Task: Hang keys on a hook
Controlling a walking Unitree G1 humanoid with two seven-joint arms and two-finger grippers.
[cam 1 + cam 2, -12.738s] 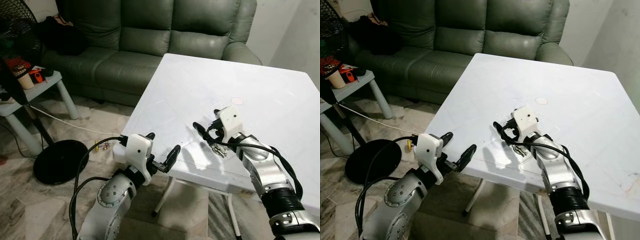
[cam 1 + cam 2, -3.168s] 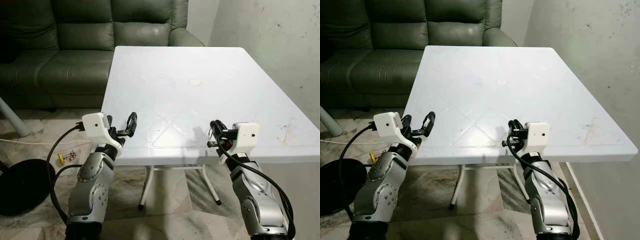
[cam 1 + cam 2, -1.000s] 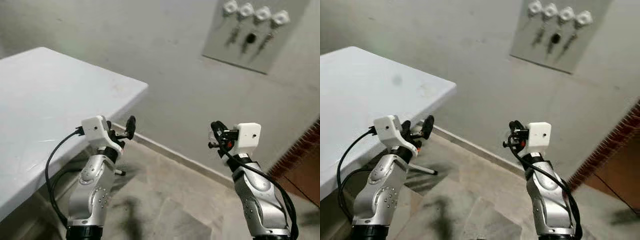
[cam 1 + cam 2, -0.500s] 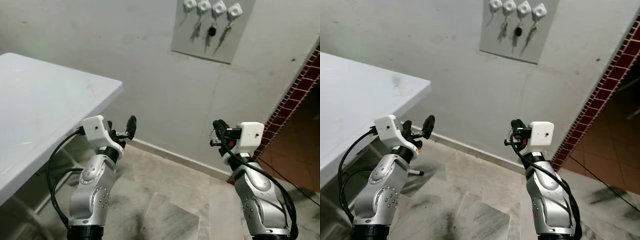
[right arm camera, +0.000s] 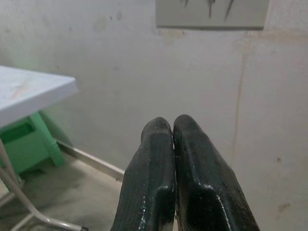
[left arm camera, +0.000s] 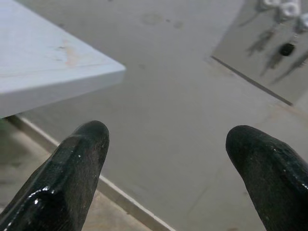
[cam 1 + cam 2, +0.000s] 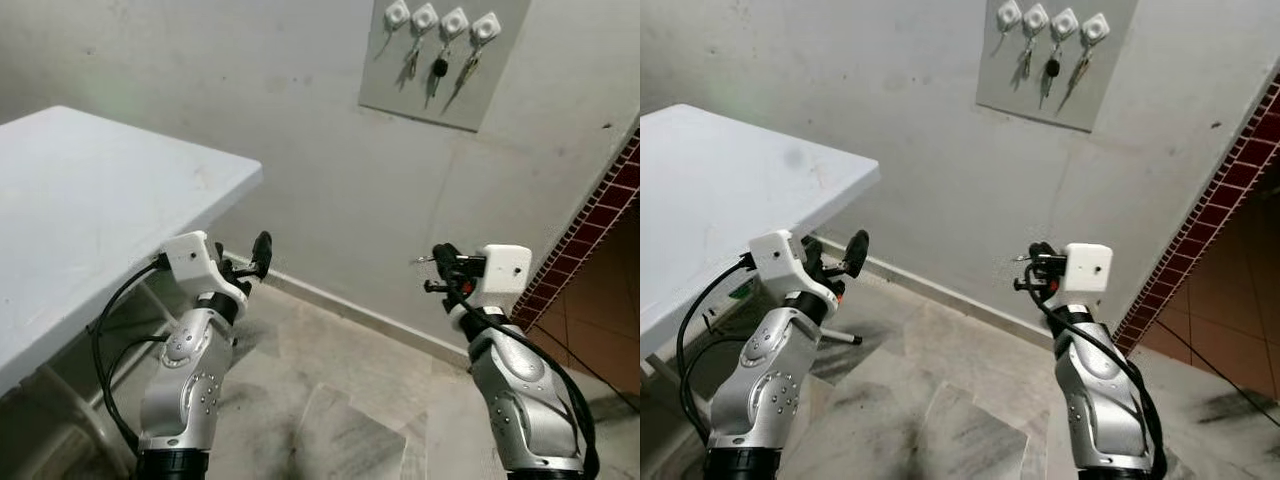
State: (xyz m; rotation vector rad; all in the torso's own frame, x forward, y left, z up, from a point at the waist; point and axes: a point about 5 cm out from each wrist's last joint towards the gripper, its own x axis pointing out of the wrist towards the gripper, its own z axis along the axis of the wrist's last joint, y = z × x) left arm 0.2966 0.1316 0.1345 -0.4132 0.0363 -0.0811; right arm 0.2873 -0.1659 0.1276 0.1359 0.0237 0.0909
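A grey board is fixed high on the wall ahead, with a row of white hooks along its top. Keys hang from the hooks. My right gripper is held up at chest height, well below and short of the board. Its fingers are pressed shut, and a small bit of metal from the keys sticks out beside them. My left gripper is raised on the left, open and holding nothing, its fingertips spread wide.
The corner of a white table juts in from the left, with its metal leg and a green stool under it. A red brick-tiled wall edge stands at the right. Marbled floor lies between me and the wall.
The view has swung from the table and sofa to the wall with the key board. In the last half second the picture shifted slightly; both arms keep the same pose.
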